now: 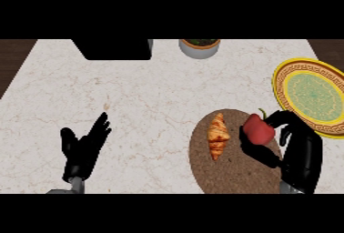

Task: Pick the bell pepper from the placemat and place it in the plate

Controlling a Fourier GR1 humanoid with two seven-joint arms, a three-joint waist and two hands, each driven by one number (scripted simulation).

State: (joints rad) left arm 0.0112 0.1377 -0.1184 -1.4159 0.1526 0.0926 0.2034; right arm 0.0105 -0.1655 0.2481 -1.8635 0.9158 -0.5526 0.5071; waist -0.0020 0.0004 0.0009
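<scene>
A red bell pepper with a dark stem sits at the right edge of the round brown placemat. My right hand is beside it on the right, fingers and thumb curled around the pepper. The yellow-rimmed plate with a green patterned centre lies at the far right, just beyond the pepper. My left hand rests open at the lower left, fingers pointing up, away from everything.
A croissant lies on the placemat left of the pepper. A dark box and a grey pot stand at the counter's back edge. Dark floor shows past the counter's left and right corners.
</scene>
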